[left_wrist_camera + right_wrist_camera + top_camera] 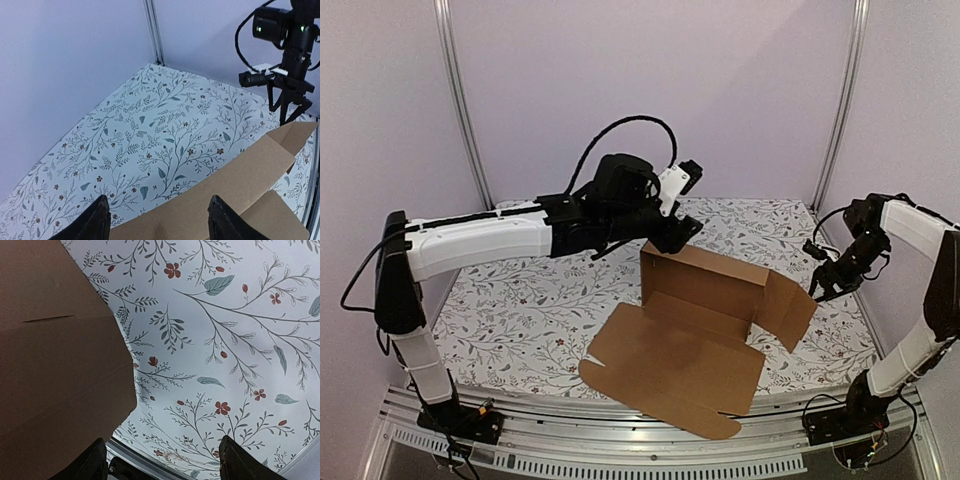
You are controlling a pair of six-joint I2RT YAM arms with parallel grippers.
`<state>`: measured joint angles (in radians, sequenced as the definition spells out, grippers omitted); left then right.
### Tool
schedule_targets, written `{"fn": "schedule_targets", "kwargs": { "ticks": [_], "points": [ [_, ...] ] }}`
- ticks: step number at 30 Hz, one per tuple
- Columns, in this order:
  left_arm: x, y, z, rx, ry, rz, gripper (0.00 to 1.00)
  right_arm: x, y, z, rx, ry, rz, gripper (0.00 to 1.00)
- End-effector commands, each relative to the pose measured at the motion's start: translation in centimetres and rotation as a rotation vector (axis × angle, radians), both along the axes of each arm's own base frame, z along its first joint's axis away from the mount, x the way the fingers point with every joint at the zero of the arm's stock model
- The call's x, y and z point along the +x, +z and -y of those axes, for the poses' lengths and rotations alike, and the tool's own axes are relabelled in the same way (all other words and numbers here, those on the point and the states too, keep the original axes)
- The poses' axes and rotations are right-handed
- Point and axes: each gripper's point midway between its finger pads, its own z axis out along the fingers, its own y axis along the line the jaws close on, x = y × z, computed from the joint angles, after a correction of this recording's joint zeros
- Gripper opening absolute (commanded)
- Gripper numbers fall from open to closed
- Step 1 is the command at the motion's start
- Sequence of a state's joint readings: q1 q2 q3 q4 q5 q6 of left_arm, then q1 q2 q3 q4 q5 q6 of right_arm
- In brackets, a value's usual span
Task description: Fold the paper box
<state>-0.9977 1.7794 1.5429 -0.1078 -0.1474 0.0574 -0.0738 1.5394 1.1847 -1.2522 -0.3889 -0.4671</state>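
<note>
Paper box [692, 335] at centre of table [510, 300], partly formed: far wall upright, right flap raised, lid panel flat toward near edge. Left gripper [686, 230] over far-left corner, jaws wide, empty. Right gripper [817, 291] beside right flap, wide, empty. Left to do, likely: side walls, lid closure

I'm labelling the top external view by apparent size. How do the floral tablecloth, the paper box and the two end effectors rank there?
1. floral tablecloth
2. paper box
3. left end effector and right end effector, unranked: the left looks bigger, but it is raised, likely nearer the camera.
</note>
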Motion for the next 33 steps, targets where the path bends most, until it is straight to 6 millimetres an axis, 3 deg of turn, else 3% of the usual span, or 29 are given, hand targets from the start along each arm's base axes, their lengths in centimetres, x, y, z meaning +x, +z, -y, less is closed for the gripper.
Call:
{"fn": "schedule_targets", "kwargs": {
  "ticks": [1,5,9,12,18,23,25,27,29,31,33],
  "points": [
    [1.2,-7.4,0.0,0.216,-0.058,-0.155,0.67,-0.2,1.0,0.4,-0.039,0.010,0.087,0.75],
    [3.4,-8.4,-0.3,0.217,-0.046,-0.195,0.67,-1.4,2.6,-2.3,-0.039,0.144,0.114,0.77],
    [4.6,-8.7,-1.9,0.197,-0.036,-0.245,0.66,-3.0,2.0,-6.0,-0.061,0.328,0.079,0.78],
    [5.0,-9.0,-3.8,0.189,0.009,-0.275,0.65,-2.8,1.9,-8.8,-0.031,0.368,0.050,0.78],
    [4.4,-9.1,-8.2,0.180,0.096,-0.305,0.63,0.5,2.7,-12.7,0.046,0.386,0.010,0.79],
    [3.2,-9.5,-10.9,0.178,0.135,-0.337,0.62,3.4,3.8,-17.0,0.098,0.450,0.016,0.80],
    [3.3,-8.6,-12.3,0.192,0.190,-0.299,0.61,4.2,3.6,-18.6,0.097,0.485,0.016,0.80],
    [1.3,-5.1,-12.4,0.142,0.108,-0.208,0.61,5.5,4.1,-19.6,0.106,0.493,0.030,0.80],
    [-1.6,-2.3,-11.8,0.145,-0.022,-0.073,0.64,6.4,3.3,-19.6,0.089,0.487,0.010,0.80],
    [-4.2,-1.5,-10.9,0.214,-0.125,0.003,0.66,6.9,3.6,-19.1,0.083,0.479,0.025,0.80],
    [-6.1,-2.2,-10.5,0.296,-0.226,0.002,0.64,7.0,4.3,-18.4,0.081,0.468,0.041,0.80]
  ]
}}
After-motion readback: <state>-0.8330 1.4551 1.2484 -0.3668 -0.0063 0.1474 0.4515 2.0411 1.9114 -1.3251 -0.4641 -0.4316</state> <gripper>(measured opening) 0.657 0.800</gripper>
